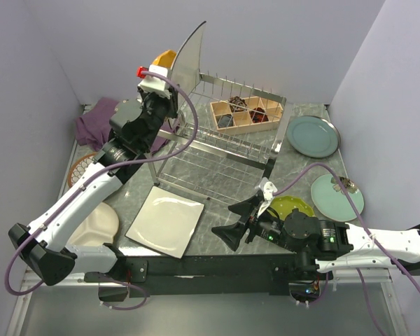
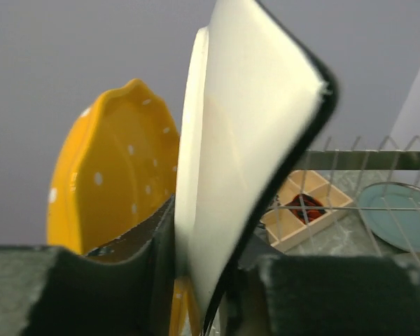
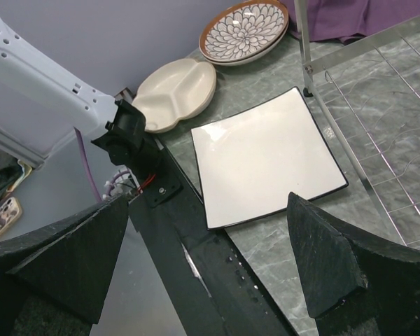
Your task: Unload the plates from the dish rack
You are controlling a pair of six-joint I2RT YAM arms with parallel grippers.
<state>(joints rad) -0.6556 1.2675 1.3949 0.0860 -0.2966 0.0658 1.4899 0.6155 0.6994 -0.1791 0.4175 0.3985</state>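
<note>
**Several plates still to go**

My left gripper (image 2: 203, 276) pinches the upright square plate (image 2: 245, 140). The yellow plate (image 2: 119, 168) stands just left of it, in the rack (image 1: 224, 157). Six plates lie unloaded. My right gripper (image 3: 208, 210) gapes empty, with the flat square plate (image 3: 266, 154) ahead.

Robot lab test cell.
Plain partition walls (image 1: 287, 42) box in a marble-look table (image 1: 220, 210); robot arms (image 1: 77, 203) bolted at frame bottom.

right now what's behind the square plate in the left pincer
A yellow dotted plate stands behind the square plate; the left pincer and that plate cover its lower part.
</note>
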